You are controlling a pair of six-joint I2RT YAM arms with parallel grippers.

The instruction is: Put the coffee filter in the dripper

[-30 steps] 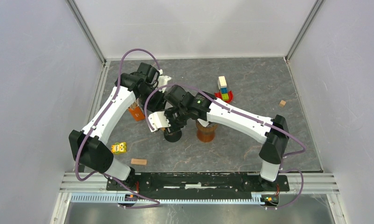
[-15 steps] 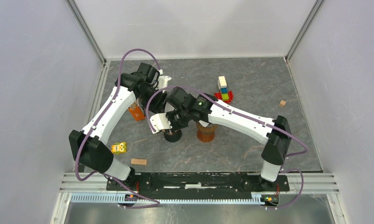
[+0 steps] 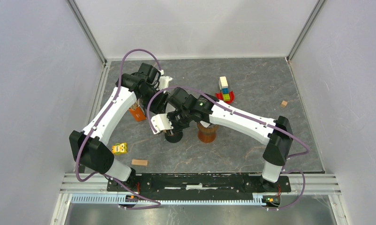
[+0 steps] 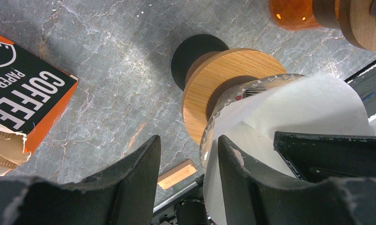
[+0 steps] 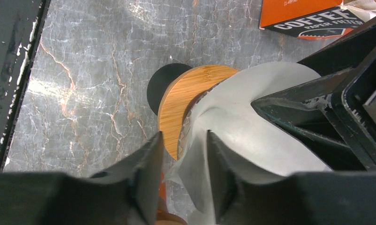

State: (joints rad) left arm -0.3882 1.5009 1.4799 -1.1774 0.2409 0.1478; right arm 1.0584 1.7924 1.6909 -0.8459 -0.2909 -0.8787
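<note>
Overhead, dripper [image 4: 223, 75] and filter [image 4: 308, 108] were mostly hidden. Left tool [image 4: 188, 150] was spread astride the glass rim; right tool [image 5: 184, 140]: couldn't tell if pinching. Grey marbled counter [image 3: 261, 84], white walls [image 3: 195, 28].

Left gripper [image 4: 189, 145] at 6 o'clock, fingers apart, straddling the glass rim of the dripper [image 4: 223, 77]. White coffee filter [image 4: 298, 112] sits inside the rim. Orange filter box [image 4: 22, 103] lies at 9 o'clock, amber glass [image 4: 291, 11] at 1. Small wood block [image 4: 176, 173] shows between the fingers.
</note>
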